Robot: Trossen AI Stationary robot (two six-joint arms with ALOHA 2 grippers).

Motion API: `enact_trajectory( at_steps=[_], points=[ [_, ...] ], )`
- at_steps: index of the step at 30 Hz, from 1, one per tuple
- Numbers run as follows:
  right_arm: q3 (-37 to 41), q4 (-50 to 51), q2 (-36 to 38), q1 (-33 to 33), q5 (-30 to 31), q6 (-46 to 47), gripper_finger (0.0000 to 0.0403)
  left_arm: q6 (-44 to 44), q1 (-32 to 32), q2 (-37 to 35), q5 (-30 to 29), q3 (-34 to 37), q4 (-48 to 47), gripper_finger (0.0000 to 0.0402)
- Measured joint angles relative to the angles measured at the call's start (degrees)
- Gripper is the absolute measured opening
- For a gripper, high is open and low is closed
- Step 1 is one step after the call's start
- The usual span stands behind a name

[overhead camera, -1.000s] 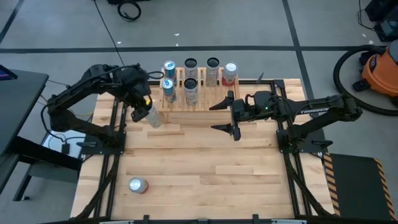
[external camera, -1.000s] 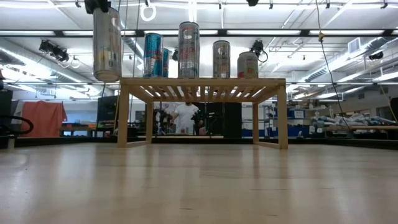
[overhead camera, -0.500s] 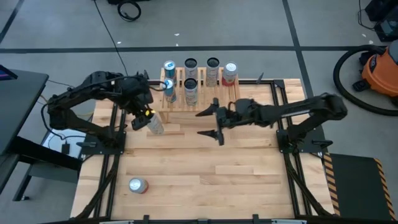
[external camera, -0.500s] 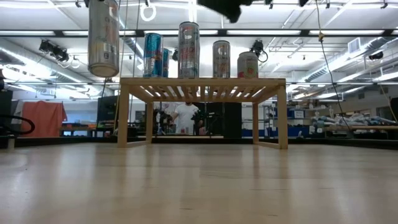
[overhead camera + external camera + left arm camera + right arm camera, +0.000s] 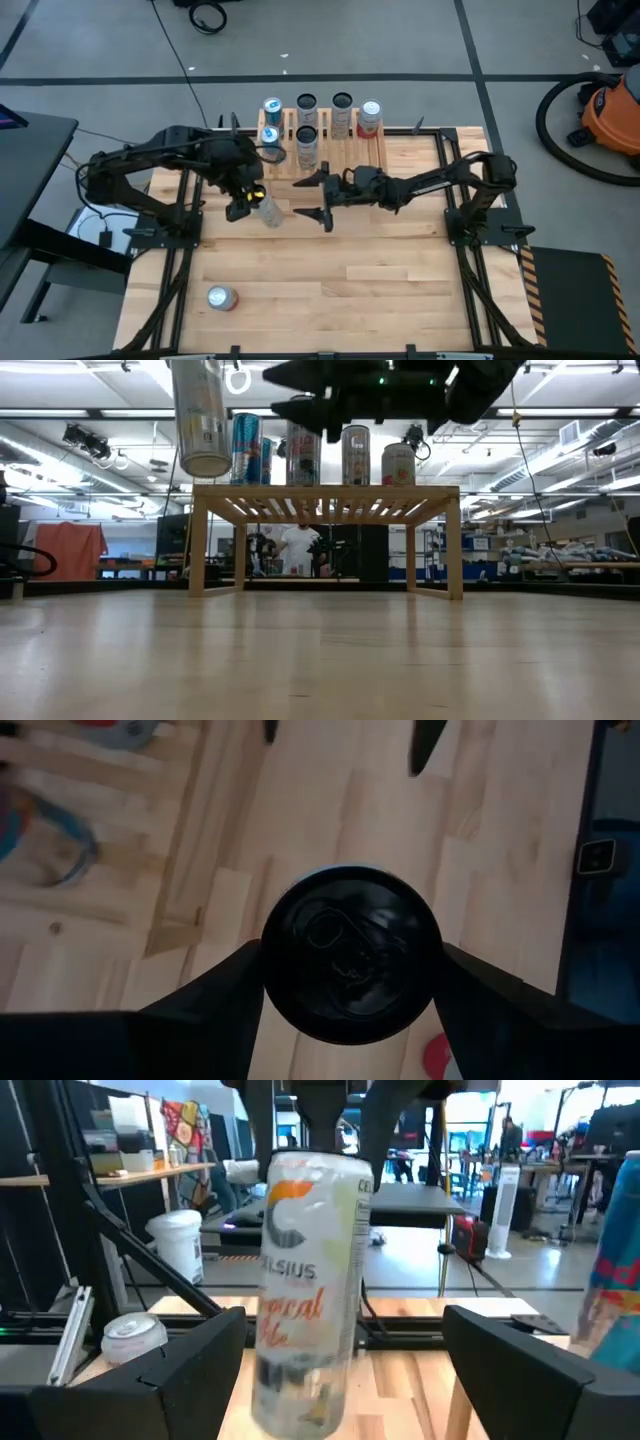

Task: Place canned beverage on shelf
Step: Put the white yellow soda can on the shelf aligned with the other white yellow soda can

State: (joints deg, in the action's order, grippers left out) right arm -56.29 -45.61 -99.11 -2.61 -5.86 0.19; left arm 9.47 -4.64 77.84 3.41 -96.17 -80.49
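Note:
A white Celsius can [image 5: 305,1290] hangs above the table in front of the shelf's left end, with my left gripper [image 5: 250,198] shut on it. The same can [image 5: 200,420] shows in the low view. My right gripper [image 5: 305,197] is level and open. It points toward the table's left at the can from a short way off, and its fingers [image 5: 150,1370] touch nothing. The wooden shelf [image 5: 325,150] at the far edge carries several upright cans [image 5: 306,145]. My left gripper pinches the can's top end [image 5: 350,955] between its two fingers [image 5: 215,995], one on each side of the lid's rim. The fingers come from above, pointing steeply down. The can hangs below them, nearly upright with a slight tilt, clear of the table.
Another can with a red band [image 5: 221,297] stands on the table near its near-left corner. The plank tabletop [image 5: 380,270] is otherwise bare between shelf and near edge. Beyond the table stand room furniture and an orange vacuum [image 5: 610,110].
My left gripper has carried the can toward the table's right and a little toward the near edge, still hanging clear. My right gripper has come down and toward the table's left, closing in on the can, its fingers still apart.

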Motion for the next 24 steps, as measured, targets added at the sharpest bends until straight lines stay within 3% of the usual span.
enact_trajectory(
  at_steps=[5, 12, 24],
  points=[
    [-0.1, -5.3, -3.1, -0.5, -3.0, 1.2, 0.0348, 0.0, 1.7, 1.8, 0.0, 0.1, 1.0, 0.0254],
    [-4.3, -5.5, -7.9, -0.4, -8.5, 4.4, 0.0348, 0.0, 4.8, 4.4, 0.1, 0.1, 5.6, 0.0254],
    [-7.4, -4.9, -11.4, 1.9, -11.6, 7.7, 0.0348, -1.2, 7.2, 6.4, -0.8, 0.1, 7.2, 0.0254]
  ],
)
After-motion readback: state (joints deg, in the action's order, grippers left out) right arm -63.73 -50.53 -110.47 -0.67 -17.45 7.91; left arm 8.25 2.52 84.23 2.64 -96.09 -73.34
